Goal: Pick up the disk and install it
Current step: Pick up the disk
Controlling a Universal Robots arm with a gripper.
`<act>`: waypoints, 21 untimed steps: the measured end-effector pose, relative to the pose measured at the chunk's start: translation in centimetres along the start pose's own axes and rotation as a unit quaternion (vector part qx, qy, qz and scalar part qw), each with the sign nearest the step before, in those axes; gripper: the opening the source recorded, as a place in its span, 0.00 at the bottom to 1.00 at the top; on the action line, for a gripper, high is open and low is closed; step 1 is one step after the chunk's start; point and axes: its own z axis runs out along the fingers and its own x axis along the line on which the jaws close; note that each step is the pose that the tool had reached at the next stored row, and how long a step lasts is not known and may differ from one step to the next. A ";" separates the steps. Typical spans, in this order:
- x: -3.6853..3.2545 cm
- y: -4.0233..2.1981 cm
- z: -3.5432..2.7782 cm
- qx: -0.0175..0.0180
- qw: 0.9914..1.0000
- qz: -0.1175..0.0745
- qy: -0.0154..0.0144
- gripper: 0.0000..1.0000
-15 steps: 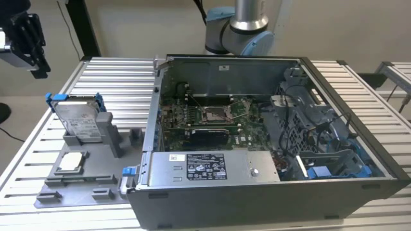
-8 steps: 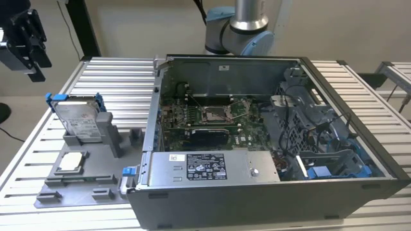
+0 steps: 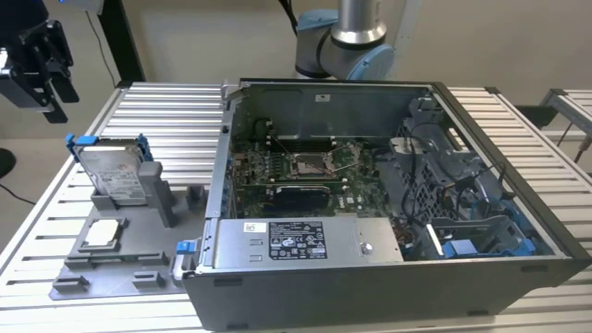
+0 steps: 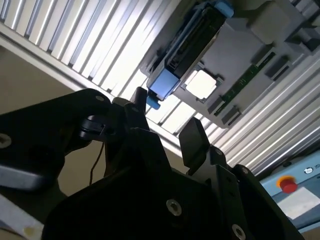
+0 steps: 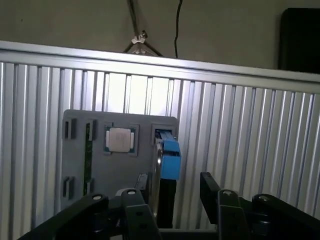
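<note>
**Pincer** (image 3: 57,104): black, two blunt fingers spread apart with nothing between them. In the exterior view it hangs high over the surface's corner at the exterior view's left, well apart from the disk. In the first wrist view the fingers (image 5: 210,187) rise as dark angular blocks either side of the disk.

**Disk** (image 3: 113,170): flat rectangular silver-grey metal drive in a blue plastic carrier. It stands upright in a slot of the fixture. The exterior view presents its white-labelled face. Both wrist views present it edge-on (image 5: 167,165) (image 4: 192,40), a thin dark slab capped by a blue tab.

**Fixture** (image 3: 138,260): matte grey moulded tray with raised blocks and slots, lying on the surface beside the case.

**Chip** (image 3: 102,232): small, square and silvery, flat in a recess of the fixture near the disk.

**Green circuit strip** (image 5: 88,150): narrow, set on edge in a fixture slot, seen in both wrist views.

**Computer case** (image 3: 389,291): open box of dark grey sheet metal. The exterior view takes in a green motherboard (image 3: 277,173), a square processor socket (image 3: 310,164), a labelled metal power supply (image 3: 306,239) and a blue plastic bay (image 3: 462,246).

**Surface** (image 3: 166,111): ribbed aluminium slats.

**Arm base** (image 3: 356,35): a rounded silver and grey-blue joint behind the case.

**Red button** (image 4: 287,184): round, on a pale panel, in the second wrist view.
</note>
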 end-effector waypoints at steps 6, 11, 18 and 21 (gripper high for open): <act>0.09 -0.30 1.09 0.001 1.000 0.019 0.000 1.00; 0.15 -0.43 1.99 0.001 1.000 0.023 0.000 1.00; 0.23 -0.45 3.26 0.001 1.000 0.023 0.000 1.00; 0.27 -0.46 3.80 0.001 1.000 0.023 0.000 1.00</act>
